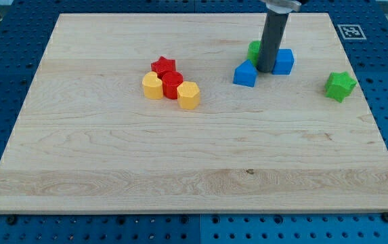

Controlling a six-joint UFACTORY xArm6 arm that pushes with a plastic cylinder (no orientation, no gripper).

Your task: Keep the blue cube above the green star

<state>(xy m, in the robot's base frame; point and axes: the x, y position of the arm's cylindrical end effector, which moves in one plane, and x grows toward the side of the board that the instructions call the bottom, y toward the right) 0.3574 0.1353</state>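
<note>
Right now the rod is standing in the upper right part of the wooden board [112, 176], with my tip [265, 70] resting on the surface between two blue blocks. The tool is a bare rod with nothing to open or close, so it is holding nothing; it can only push. The blue cube [284, 61] is sitting just beside the tip on the view's right, touching it or very nearly so. A second blue block [245, 74], more wedge-shaped, is lying just to the tip's left and slightly lower. A green block [254, 49] is peeking out behind the rod at its upper left, only partly hidden, its rounded top showing it to be a cylinder. The green star [340, 86] is lying well apart, further right and a little lower than the cube, near the board's right edge. The relation that matters is this: the cube is already sitting higher in the view than the star but off to its left, so the tip would probably need to press from the cube's left side and drive it rightward. The red star [163, 66], red block [172, 86] and two yellow blocks [152, 87] [188, 95] are clustering far to the left.
</note>
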